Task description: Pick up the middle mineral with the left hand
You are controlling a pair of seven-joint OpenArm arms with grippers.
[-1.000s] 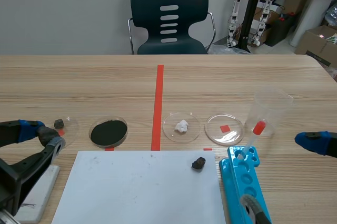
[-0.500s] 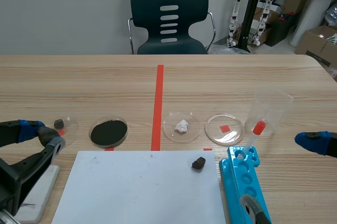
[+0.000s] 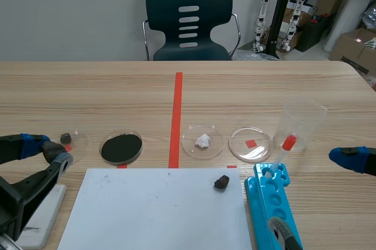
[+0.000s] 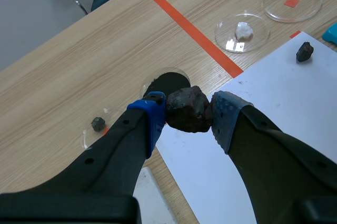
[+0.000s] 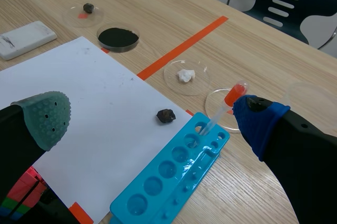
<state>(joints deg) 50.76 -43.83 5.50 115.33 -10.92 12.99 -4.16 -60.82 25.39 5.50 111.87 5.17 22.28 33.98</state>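
Observation:
My left gripper [image 4: 190,118] is shut on a dark brown, rough mineral [image 4: 185,107], held above the table's left side near the white paper's [image 3: 153,209] corner. In the scene view this gripper [image 3: 48,150] sits low at the left. A small grey mineral [image 3: 66,138] lies in a petri dish at the far left, a white mineral [image 3: 202,141] in another dish right of the tape line. A small dark rock [image 3: 221,182] rests on the paper. My right gripper [image 5: 151,118] is open above the paper and the blue tray [image 5: 171,174], holding nothing.
A dish of black powder [image 3: 121,147] and an empty dish [image 3: 251,143] stand in the row. A clear beaker [image 3: 302,122] stands at the right, and a red-bulbed dropper [image 3: 288,142] stands in the blue tray. A white flat device [image 3: 41,215] lies by the left arm. A chair [image 3: 188,18] stands behind the table.

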